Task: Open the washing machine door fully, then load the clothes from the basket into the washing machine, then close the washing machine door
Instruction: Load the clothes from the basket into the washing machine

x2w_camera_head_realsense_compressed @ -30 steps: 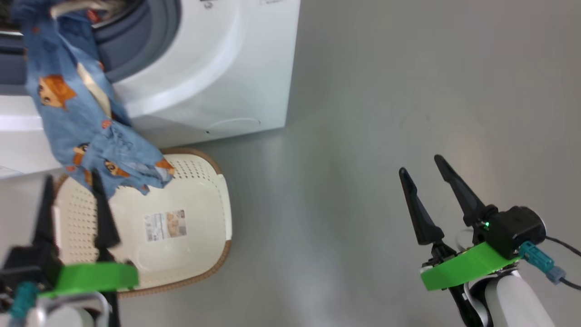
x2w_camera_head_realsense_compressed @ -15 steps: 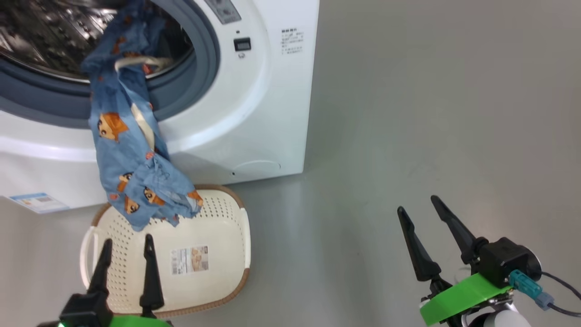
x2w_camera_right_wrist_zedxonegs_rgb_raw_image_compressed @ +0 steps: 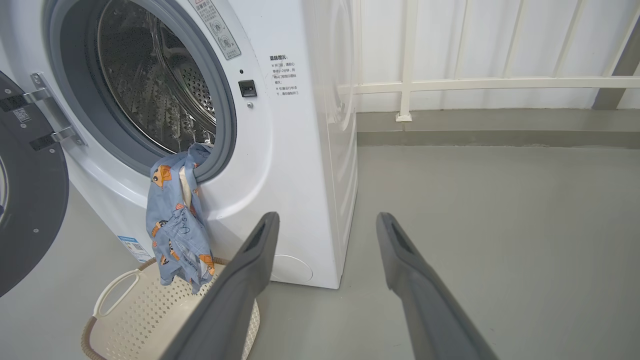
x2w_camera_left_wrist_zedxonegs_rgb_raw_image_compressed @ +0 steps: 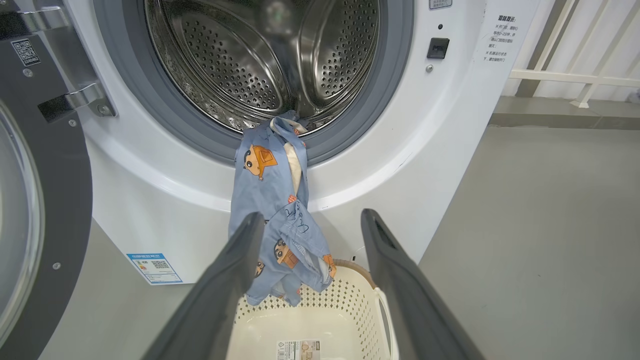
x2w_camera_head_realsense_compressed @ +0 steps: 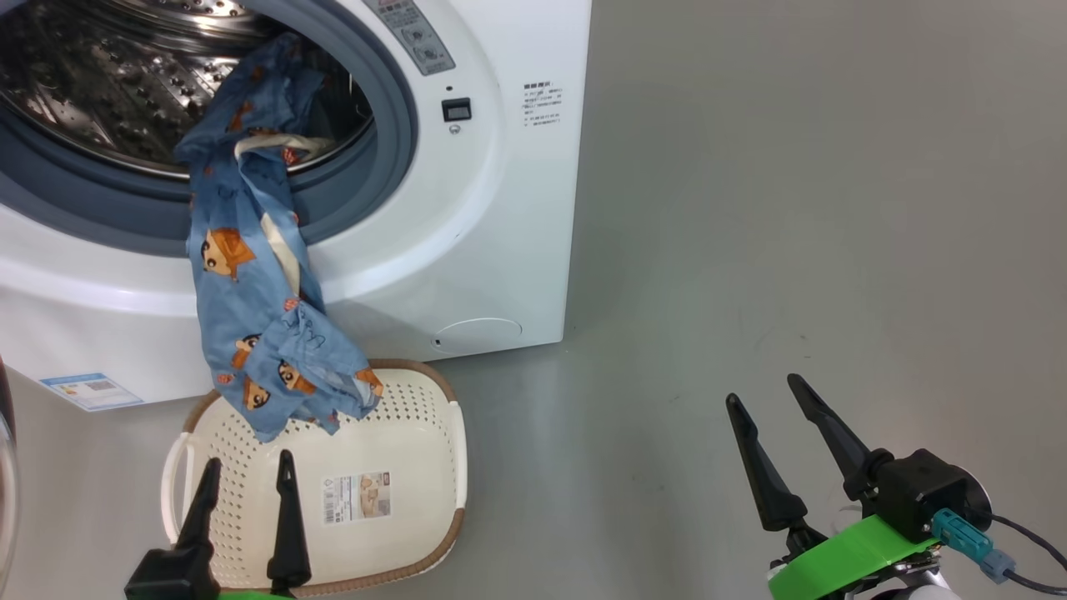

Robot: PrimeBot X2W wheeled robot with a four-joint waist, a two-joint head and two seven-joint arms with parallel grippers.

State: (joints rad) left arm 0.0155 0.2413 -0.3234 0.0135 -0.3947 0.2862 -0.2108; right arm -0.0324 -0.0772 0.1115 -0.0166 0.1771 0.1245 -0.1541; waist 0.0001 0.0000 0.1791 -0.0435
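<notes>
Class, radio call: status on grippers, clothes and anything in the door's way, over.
Left gripper open, empty, near basket. Right gripper open, empty. Clothes hang from drum mouth over basket. Would block door closing.

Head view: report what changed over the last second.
Mostly the camera moved: more of the washing machine and its drum shows now. The left gripper sits lower in frame, open as before; nothing taken or let go. Unchanged: the clothes hang out of the drum down to the basket; the right gripper stays open above the floor.

Laundry area, washing machine (x2w_camera_head_realsense_compressed: pixel 517 208), white railing (x2w_camera_right_wrist_zedxonegs_rgb_raw_image_compressed: pixel 450 84)
</notes>
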